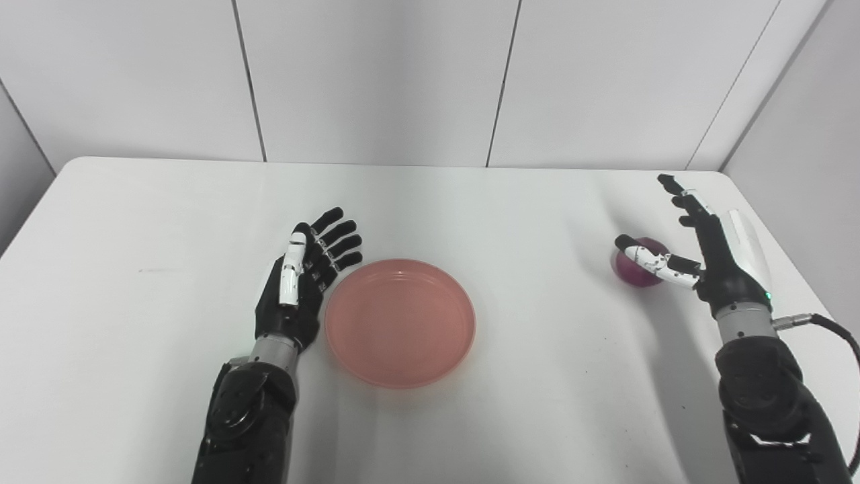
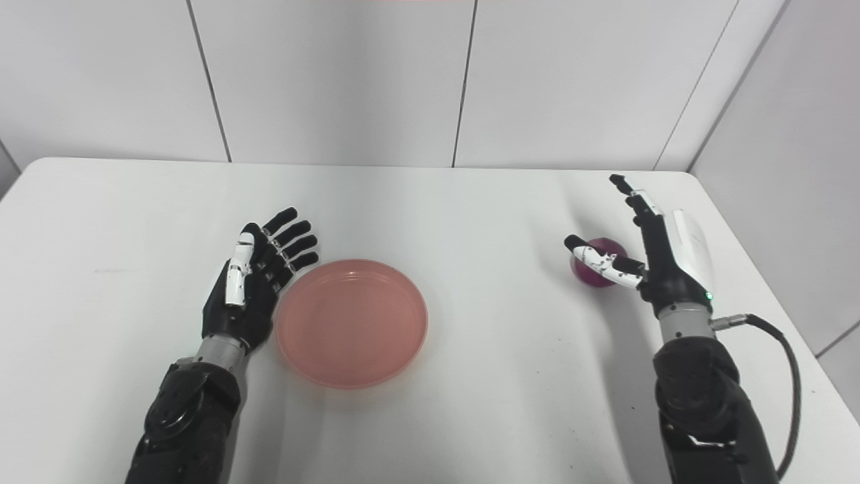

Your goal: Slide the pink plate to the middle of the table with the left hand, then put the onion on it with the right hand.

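Observation:
The pink plate (image 1: pixel 400 321) lies flat near the middle of the white table, empty. My left hand (image 1: pixel 304 275) rests just left of its rim, fingers straight and spread, open, touching or nearly touching the plate's edge. The purple onion (image 1: pixel 635 266) sits on the table at the right. My right hand (image 1: pixel 699 249) stands open beside it on its right side. The thumb crosses in front of the onion and the fingers point up and away from it. The hand partly hides the onion.
The table (image 1: pixel 168 222) is white, with its far edge against a grey panelled wall. Its right edge runs close to my right arm. A black cable (image 1: pixel 836 333) loops off the right wrist.

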Controlling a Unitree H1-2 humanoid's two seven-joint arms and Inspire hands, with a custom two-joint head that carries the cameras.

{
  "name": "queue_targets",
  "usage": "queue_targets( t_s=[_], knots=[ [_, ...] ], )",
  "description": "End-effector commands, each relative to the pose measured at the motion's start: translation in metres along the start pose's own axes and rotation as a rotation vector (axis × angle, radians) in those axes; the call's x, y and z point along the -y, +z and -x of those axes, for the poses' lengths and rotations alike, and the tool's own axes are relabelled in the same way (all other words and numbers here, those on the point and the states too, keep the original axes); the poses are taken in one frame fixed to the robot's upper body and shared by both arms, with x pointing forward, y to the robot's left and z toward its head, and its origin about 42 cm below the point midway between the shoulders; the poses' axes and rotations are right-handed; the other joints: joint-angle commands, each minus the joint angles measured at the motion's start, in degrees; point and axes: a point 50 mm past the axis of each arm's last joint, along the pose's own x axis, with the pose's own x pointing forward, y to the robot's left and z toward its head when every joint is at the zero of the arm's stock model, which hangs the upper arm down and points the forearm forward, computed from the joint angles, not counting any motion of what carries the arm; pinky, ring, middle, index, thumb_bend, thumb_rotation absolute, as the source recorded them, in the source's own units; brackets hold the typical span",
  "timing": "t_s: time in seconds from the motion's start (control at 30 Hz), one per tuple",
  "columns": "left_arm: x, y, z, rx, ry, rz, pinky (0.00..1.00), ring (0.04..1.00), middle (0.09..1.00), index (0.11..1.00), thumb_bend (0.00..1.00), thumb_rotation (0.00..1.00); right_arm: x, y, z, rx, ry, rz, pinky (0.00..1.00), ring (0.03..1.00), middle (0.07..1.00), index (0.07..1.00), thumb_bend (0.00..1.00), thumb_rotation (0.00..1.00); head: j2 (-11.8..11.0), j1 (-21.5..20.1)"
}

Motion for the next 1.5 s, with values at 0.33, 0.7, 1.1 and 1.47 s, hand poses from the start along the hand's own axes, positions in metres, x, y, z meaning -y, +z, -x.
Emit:
queue_targets(
  t_s=[0.33,0.7,1.1,1.47],
  knots=[
    [-0.012,-0.009,0.001,-0.036,0.012,0.007,0.74,0.774,0.782,0.770,0.40,1.00,0.027,-0.007,-0.019,0.014,-0.089,0.092,0.76,0.847,0.881,0.886,0.92,0.29,0.02,-0.35],
    [-0.012,-0.007,0.001,-0.035,0.018,0.005,0.74,0.772,0.781,0.771,0.39,1.00,0.029,-0.019,-0.028,-0.033,-0.061,0.148,0.73,0.825,0.867,0.875,0.94,0.30,0.10,-0.68],
    [-0.013,-0.006,0.001,-0.038,0.017,0.010,0.75,0.775,0.784,0.771,0.40,1.00,0.020,-0.026,-0.029,-0.066,-0.007,0.129,0.73,0.827,0.863,0.876,1.00,0.36,0.09,-0.97],
    [-0.015,-0.007,0.001,-0.033,0.017,-0.003,0.74,0.772,0.781,0.767,0.39,1.00,0.013,-0.024,-0.035,-0.095,0.061,0.121,0.75,0.836,0.873,0.884,1.00,0.43,0.08,-1.04]
  ],
)
